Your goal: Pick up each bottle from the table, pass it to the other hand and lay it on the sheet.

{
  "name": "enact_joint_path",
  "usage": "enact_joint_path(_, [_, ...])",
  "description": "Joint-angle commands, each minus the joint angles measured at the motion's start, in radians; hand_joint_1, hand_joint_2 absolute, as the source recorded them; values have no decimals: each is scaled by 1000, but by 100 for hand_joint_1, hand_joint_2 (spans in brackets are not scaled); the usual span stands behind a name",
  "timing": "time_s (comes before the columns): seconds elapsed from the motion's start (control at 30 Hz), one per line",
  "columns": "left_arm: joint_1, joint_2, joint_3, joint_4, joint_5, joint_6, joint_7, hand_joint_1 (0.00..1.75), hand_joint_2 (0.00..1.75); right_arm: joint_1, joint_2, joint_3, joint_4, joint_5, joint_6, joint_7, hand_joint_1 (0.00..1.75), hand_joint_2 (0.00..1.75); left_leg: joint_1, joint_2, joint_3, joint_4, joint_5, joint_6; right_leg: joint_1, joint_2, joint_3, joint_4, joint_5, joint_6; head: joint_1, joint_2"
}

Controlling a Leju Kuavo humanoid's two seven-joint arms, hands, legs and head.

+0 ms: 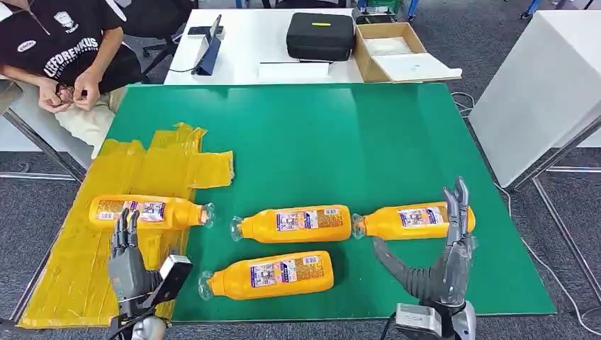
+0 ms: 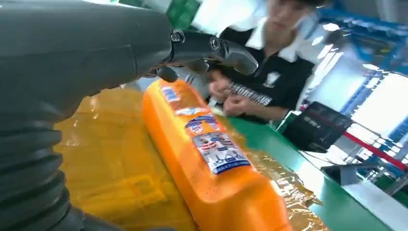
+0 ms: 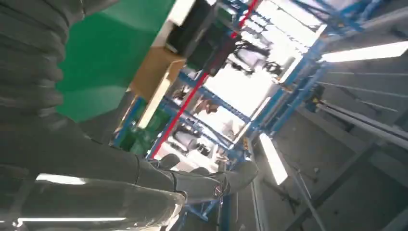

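Head view: four bottles, one on the sheet

You see four orange plastic bottles with printed labels, all lying on their sides. One bottle (image 1: 150, 211) lies on the crinkled yellow plastic sheet (image 1: 78, 269) at the green table's (image 1: 319, 134) left side. Two more (image 1: 294, 224) (image 1: 412, 221) lie in a row on the green surface, and a fourth (image 1: 268, 275) lies nearer you.

Your left hand (image 1: 127, 258) hovers just near the sheet's bottle, fingers straight, holding nothing. Your right hand (image 1: 446, 251) stands upright beside the rightmost bottle, fingers spread, empty.

A seated person (image 1: 67, 49) is at the far left corner.
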Motion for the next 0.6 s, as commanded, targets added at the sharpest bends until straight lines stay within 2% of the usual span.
enact_joint_path(0.03, [140,95,-255,-341,626,-382,81,0,175,-126,-88,-114,137,452,27,294,0,175,2,5,2,2,-3,-4,2,4,2,0,0,-2,-1,0])
enact_joint_path(0.07, [145,105,-269,-375,689,-437,83,0,175,-119,-100,-138,128,535,78,349,0,175,2,2,1,2,-1,-3,2,1,1,0,0,-2,-1,0])
enact_joint_path(0.2, [152,122,-303,-431,754,-475,68,0,175,-77,-140,-213,78,605,251,428,0,175,2,-3,1,2,-1,-3,2,-5,2,0,-1,-2,-1,0])
enact_joint_path(0.33, [109,124,-335,-416,779,-496,49,0,175,-68,-185,-264,102,575,491,407,0,175,-1,-4,0,0,0,-2,0,-5,2,-1,-1,-1,-1,0])
enact_joint_path(0.43, [76,128,-347,-378,773,-502,46,0,175,-97,-241,-269,172,520,535,374,0,175,0,-6,2,0,0,-3,1,-8,4,-1,-1,-2,-1,0])
enact_joint_path(0.6, [23,136,-347,-301,789,-529,22,0,175,-232,-313,-209,338,411,722,332,0,175,-1,0,2,0,0,-2,0,-2,3,-2,1,-1,0,0])
